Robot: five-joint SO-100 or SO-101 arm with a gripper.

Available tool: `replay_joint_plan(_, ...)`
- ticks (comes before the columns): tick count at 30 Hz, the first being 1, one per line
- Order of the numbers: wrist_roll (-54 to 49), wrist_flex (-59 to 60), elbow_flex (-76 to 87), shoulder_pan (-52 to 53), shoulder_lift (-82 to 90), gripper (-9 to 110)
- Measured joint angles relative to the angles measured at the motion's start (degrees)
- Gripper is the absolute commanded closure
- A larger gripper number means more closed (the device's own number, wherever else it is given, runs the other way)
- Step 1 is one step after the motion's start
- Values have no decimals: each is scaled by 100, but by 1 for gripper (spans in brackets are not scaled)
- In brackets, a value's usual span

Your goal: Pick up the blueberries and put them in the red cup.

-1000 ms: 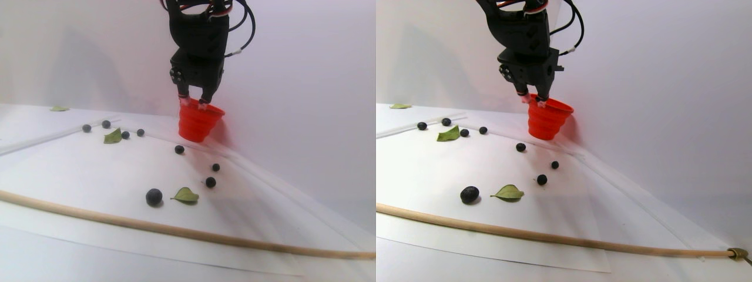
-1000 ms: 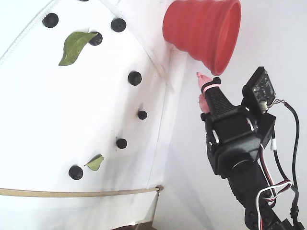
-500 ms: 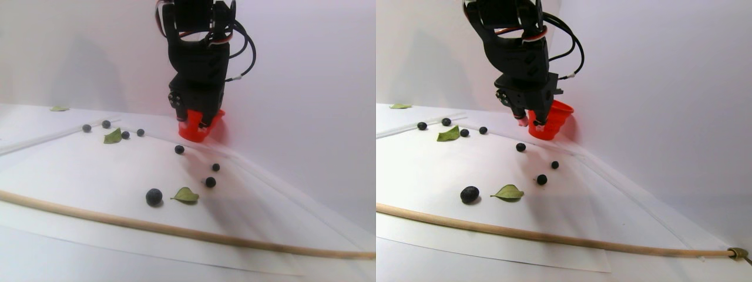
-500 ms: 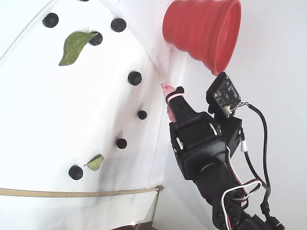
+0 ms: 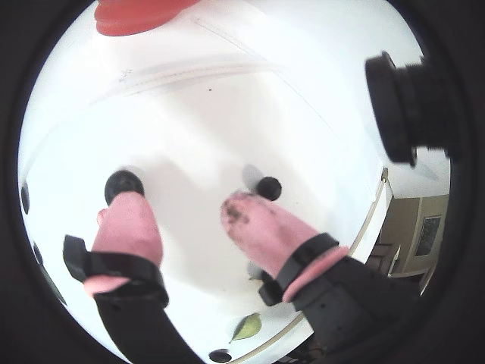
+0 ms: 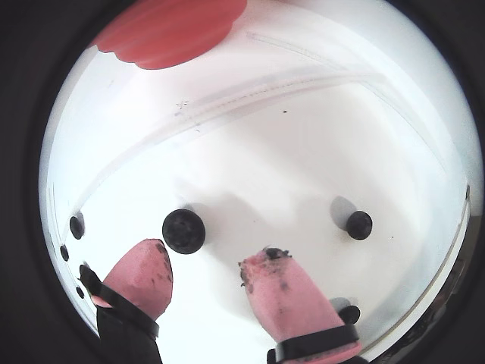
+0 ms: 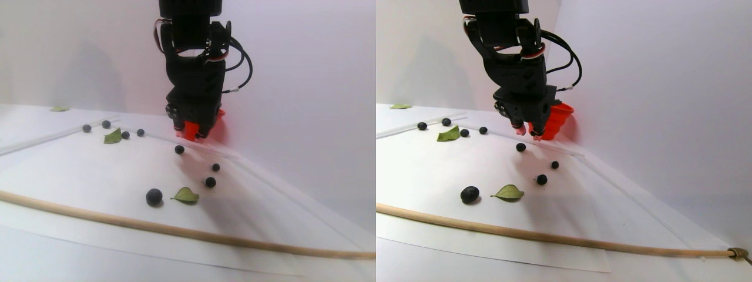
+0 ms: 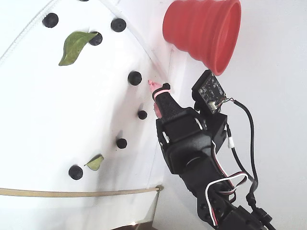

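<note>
The red cup (image 8: 204, 28) stands at the sheet's far corner by the wall, and its edge shows at the top of both wrist views (image 6: 170, 30) (image 5: 136, 15). Several dark blueberries lie loose on the white sheet. My gripper (image 6: 206, 254) hangs open just above the sheet, nothing between its pink fingertips. One blueberry (image 6: 183, 230) lies right ahead of the left fingertip (image 6: 144, 273); another blueberry (image 6: 359, 225) sits off to the right. In the fixed view the gripper (image 8: 152, 85) points at a blueberry (image 8: 135, 77), with the cup a short way beyond. The stereo pair shows the gripper (image 7: 527, 134) in front of the cup (image 7: 558, 117).
Two green leaves (image 8: 74, 45) (image 8: 96, 163) lie among the berries. A long wooden stick (image 7: 176, 232) runs across the near edge of the sheet. A white wall rises close behind the cup. A small camera (image 8: 211, 91) sticks out beside the gripper.
The gripper has left the cup's rim and come down and forward over the sheet, ending low beside a blueberry. The berries, leaves and cup have not moved.
</note>
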Motion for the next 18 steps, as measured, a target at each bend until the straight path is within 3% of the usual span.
replay_joint_plan(18,114,-70,-615,-202,-694,81)
